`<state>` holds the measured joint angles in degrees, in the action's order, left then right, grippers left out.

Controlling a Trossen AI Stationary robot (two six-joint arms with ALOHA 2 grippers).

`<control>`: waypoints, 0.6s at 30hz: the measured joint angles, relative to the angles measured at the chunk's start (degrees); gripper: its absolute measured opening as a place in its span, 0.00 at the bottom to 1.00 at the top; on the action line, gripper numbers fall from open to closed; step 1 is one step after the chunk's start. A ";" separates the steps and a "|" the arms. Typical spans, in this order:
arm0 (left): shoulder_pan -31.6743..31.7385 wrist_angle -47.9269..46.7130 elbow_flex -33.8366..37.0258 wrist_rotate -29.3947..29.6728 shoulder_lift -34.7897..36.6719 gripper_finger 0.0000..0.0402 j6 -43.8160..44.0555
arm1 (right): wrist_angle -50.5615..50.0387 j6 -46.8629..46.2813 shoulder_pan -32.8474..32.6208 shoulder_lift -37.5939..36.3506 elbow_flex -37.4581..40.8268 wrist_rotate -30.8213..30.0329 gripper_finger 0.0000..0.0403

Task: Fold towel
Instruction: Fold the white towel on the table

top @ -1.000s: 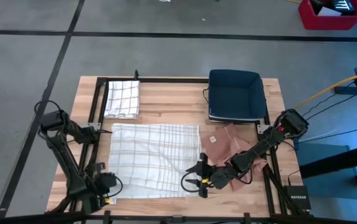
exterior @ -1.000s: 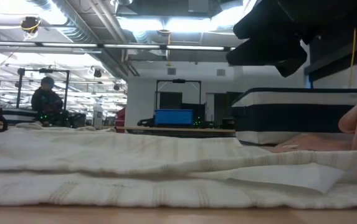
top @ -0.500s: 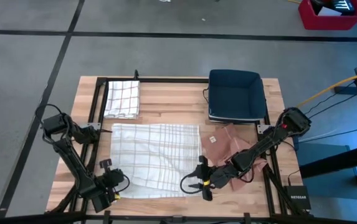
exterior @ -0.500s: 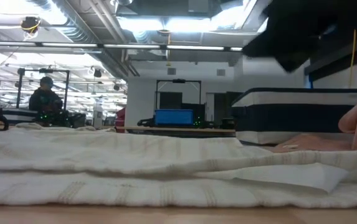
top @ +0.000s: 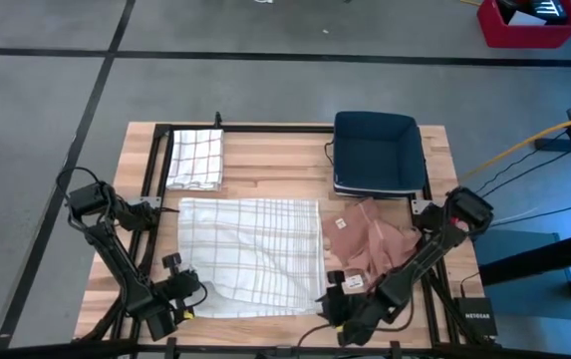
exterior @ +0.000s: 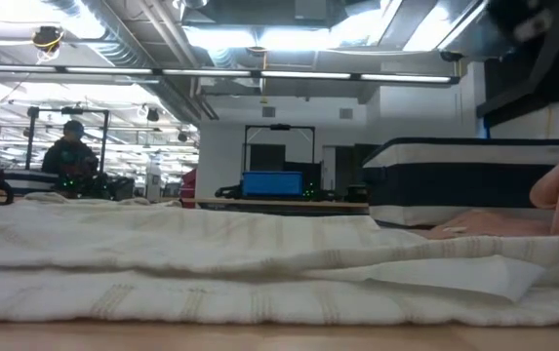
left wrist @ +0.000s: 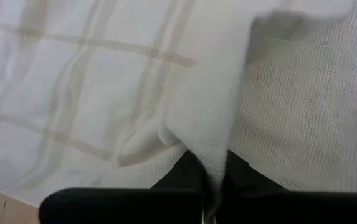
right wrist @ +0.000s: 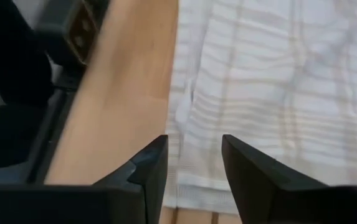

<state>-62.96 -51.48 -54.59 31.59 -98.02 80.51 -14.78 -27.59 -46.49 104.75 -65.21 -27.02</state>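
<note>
Lying flat and folded in half, the white striped cloth towel has its seven-o'clock corner pinched by the left gripper, while the right gripper, fingers apart, nears the five-o'clock corner.

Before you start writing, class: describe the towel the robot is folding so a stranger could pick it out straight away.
On the wooden table, look at the middle, in front of the dark blue bin. The large white towel with faint beige grid lines lies flat there, its near left corner pinched by the left gripper. Unlike the small folded checked cloth behind it and the crumpled pink cloth beside it, it is folded only once and biggest.
</note>
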 joint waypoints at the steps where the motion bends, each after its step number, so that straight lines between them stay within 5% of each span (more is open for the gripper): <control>1: 0.00 0.02 0.00 0.00 0.00 0.01 0.02 | 0.38 -0.32 0.10 0.92 0.00 0.01 0.38; 18: -0.04 0.08 0.00 0.35 0.02 0.01 0.05 | 4.60 -2.60 1.15 8.95 0.00 2.08 0.33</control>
<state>-63.00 -51.40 -54.59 31.94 -98.00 80.56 -10.18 -30.20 -45.34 113.70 -65.21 -24.94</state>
